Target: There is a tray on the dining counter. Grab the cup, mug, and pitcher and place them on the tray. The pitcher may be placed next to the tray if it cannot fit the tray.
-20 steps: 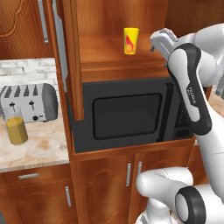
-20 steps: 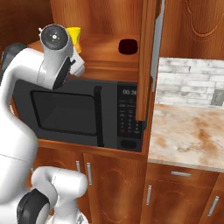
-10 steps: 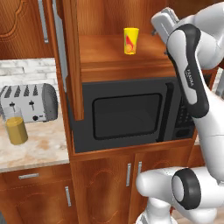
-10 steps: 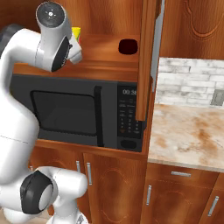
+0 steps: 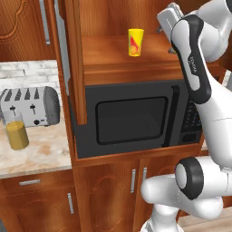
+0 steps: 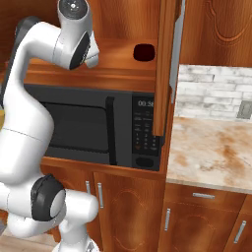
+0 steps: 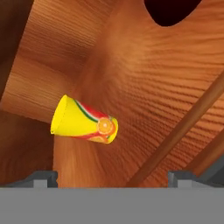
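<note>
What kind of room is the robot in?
Most likely a kitchen. A black microwave is built into wooden cabinets, a silver toaster sits on a marble counter, and a yellow cup stands on the shelf above.

A wooden shelf (image 5: 118, 59) above the microwave carries the yellow cup (image 5: 135, 42) and the dark mug (image 6: 144, 52). The marble bench (image 5: 31, 154) holds a toaster (image 5: 31, 106) and the pitcher (image 5: 16, 130).
</note>
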